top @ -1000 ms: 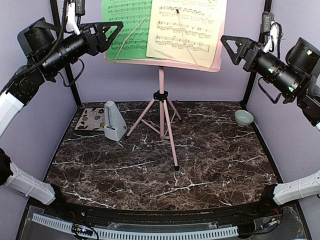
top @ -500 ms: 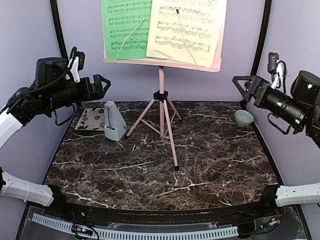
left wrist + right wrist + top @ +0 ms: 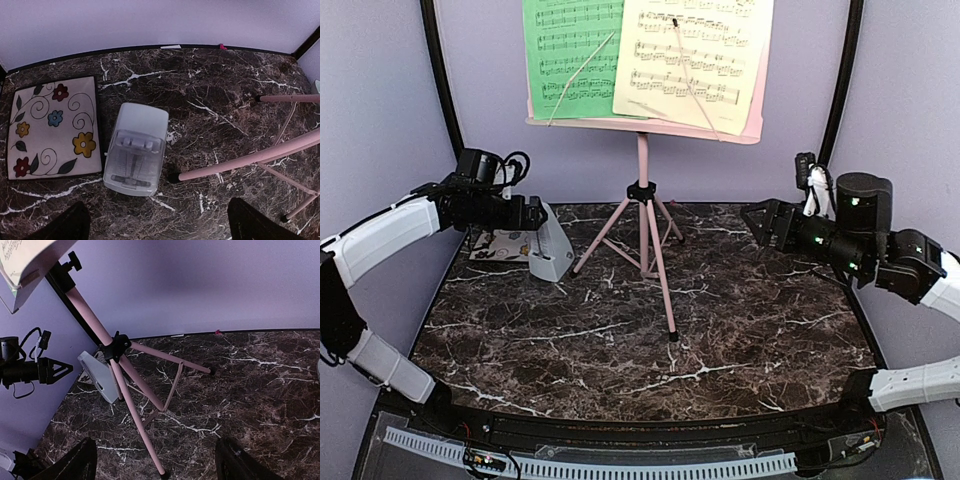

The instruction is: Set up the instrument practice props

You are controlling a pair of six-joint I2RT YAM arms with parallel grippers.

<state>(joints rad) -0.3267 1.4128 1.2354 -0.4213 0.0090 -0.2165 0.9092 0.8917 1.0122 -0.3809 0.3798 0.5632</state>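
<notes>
The pink music stand (image 3: 642,165) stands on tripod legs at the back middle of the table. Its desk holds a green page (image 3: 575,55) and a pale-yellow page (image 3: 692,55). The grey-white metronome (image 3: 555,255) stands upright left of the legs. My left gripper (image 3: 536,214) is open and empty, hovering just above the metronome (image 3: 136,148). My right gripper (image 3: 762,224) is open and empty, well above the table at the right and pointing at the stand's legs (image 3: 130,395). The right wrist view also shows the metronome (image 3: 97,376).
A flower-patterned card (image 3: 52,127) lies flat left of the metronome, also in the top view (image 3: 500,240). One pink tripod leg (image 3: 250,159) ends close to the metronome's right side. The small green bowl is hidden behind my right arm. Purple walls enclose the back and sides.
Both arms have come down from beside the stand's desk but are still well above the table. The left gripper now hangs over the metronome; the right arm covers the bowl.
</notes>
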